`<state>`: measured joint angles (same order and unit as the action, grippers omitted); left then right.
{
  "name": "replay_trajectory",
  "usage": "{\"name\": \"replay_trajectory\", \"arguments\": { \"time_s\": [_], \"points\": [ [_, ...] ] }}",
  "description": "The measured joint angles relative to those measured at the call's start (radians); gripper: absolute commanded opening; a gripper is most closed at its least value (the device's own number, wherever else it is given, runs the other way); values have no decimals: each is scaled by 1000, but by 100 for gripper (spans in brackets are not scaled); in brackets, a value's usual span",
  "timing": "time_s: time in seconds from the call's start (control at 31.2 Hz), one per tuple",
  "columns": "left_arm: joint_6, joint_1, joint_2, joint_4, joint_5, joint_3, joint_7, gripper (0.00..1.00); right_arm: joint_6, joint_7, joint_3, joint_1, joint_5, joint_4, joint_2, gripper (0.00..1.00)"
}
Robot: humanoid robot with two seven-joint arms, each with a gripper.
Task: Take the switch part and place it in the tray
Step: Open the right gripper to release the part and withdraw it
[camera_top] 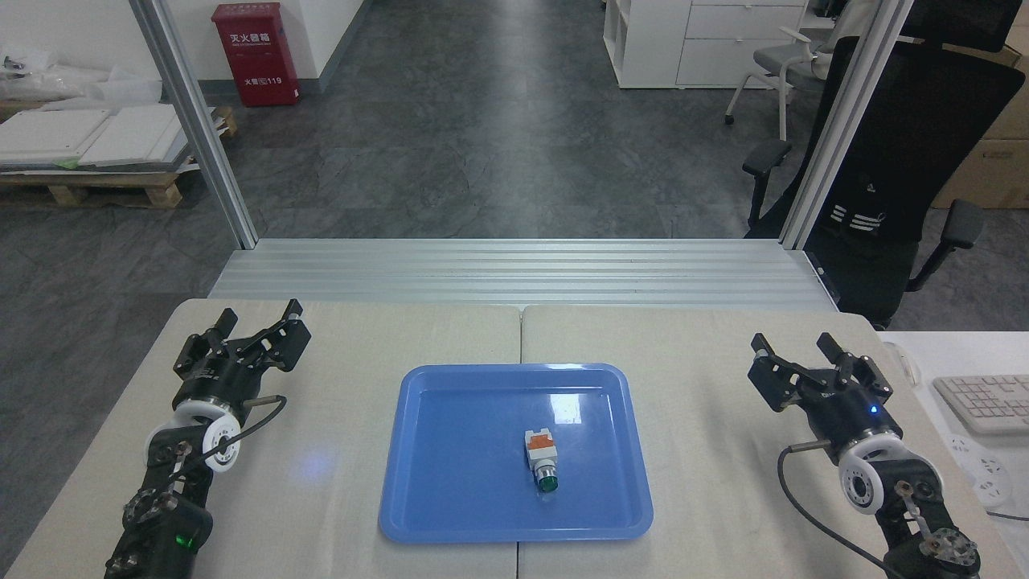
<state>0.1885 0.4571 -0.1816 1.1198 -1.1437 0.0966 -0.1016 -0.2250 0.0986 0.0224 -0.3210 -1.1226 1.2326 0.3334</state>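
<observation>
Head view: two tables pushed together, beige covering.
Tray [450, 515]: blue, glossy, at the tables' centre.
Switch part [543, 457]: lying inside the tray, right of its middle; green button end toward the robot, orange patch on the far side.
Left tool [259, 324]: fingers spread, empty, over the left table.
Right tool [796, 351]: fingers spread, empty, well apart from the tray.
Keyboard [985, 402]: white, at the right edge.

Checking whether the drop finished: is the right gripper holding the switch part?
No, the right gripper is open above the right table beside the tray, and the switch part lies alone inside it.
</observation>
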Motion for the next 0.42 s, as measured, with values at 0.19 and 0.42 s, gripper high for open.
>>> {"name": "replay_trajectory", "arguments": {
  "time_s": [0.19, 0.42],
  "points": [
    [0, 0, 0, 0, 0, 0, 0, 100, 53, 12, 22, 2, -7, 15, -2, 98],
    [0, 0, 0, 0, 0, 0, 0, 100, 81, 11, 40, 1, 1, 21, -6, 99]
  ]
}}
